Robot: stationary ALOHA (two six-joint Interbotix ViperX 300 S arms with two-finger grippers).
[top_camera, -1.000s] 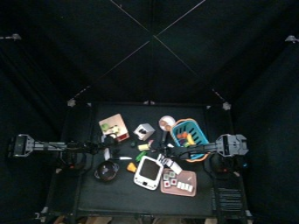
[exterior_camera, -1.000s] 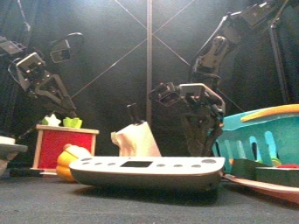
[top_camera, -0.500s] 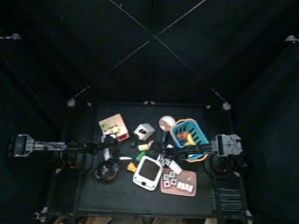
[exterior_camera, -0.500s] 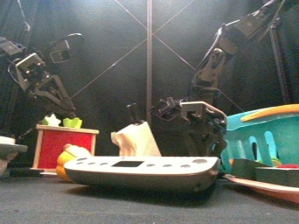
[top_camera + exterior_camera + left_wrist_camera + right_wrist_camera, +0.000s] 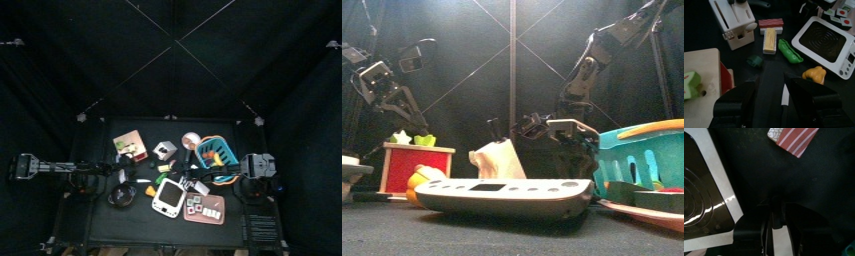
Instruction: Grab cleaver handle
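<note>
Since the cleaver handle (image 5: 814, 74) lies ungrasped, this looks like the approach: the open right gripper (image 5: 773, 212) must close around it, while the left gripper (image 5: 774, 86) sits released

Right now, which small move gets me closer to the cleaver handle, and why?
Probably close the right gripper on the black handle: its jaws are open and the handle lies between them. The right gripper sees the blade and the handle.

Glossy white plastic blade (image 5: 711, 188) with ridged grey centre; smooth black plastic cleaver handle (image 5: 815, 74); matt black table (image 5: 764, 95); wooden-looking tan board (image 5: 701, 70).
</note>
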